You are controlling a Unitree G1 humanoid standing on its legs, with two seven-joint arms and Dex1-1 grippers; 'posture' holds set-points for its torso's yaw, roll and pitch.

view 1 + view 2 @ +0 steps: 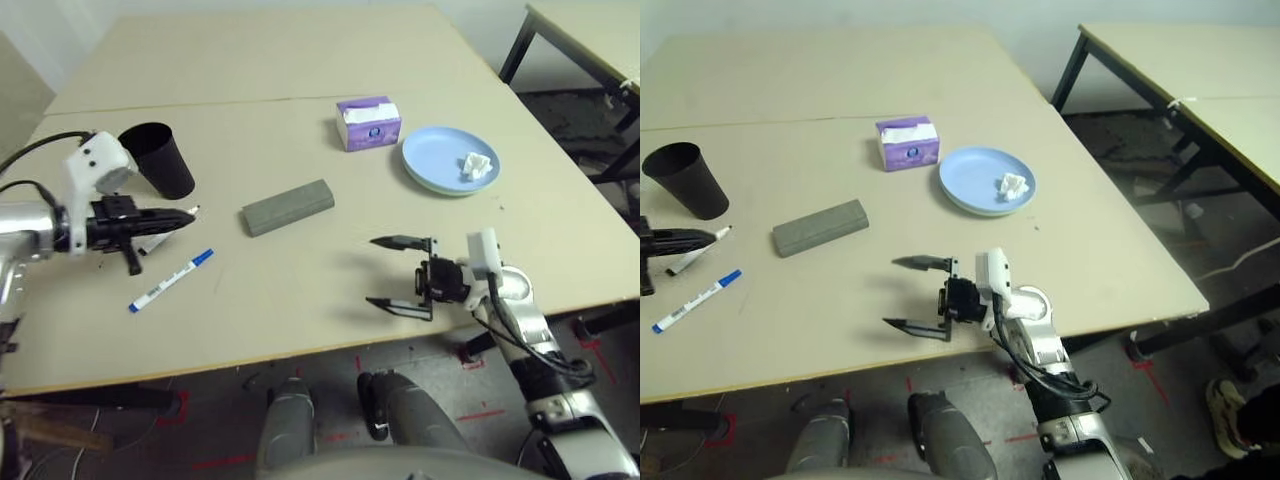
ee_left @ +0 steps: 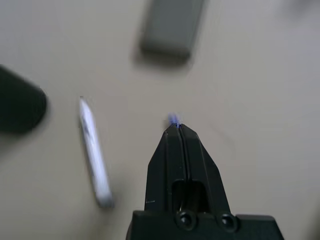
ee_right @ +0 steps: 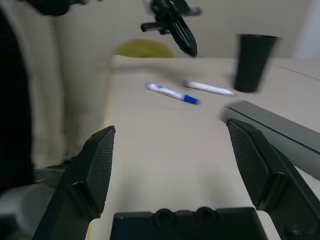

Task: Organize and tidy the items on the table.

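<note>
Pale beige matte tabletop (image 1: 300, 300) with a straight seam across it carries everything I have to tidy. My left gripper (image 1: 185, 217) is pressed fully together with nothing between its fingers, hanging above the table just over the plain white marker (image 1: 700, 250), which lies beside the black tapered cup (image 1: 160, 158). The blue-capped white marker (image 1: 170, 280) lies a little nearer my body. My right gripper (image 1: 385, 272) stands spread wide and empty above the near edge, pointing across toward the left arm. Between the two arms sits the grey oblong glasses case (image 1: 288, 207). Farther off are a small purple tissue box (image 1: 369, 123) and the blue round plate (image 1: 440, 165) holding the crumpled white tissue (image 1: 477, 165).

My worry: with the left fingers together, any descent onto a marker would only push it, and it could roll off toward the table's edge or knock against the cup. The right fingers, facing the case's end, could shove it skew.
</note>
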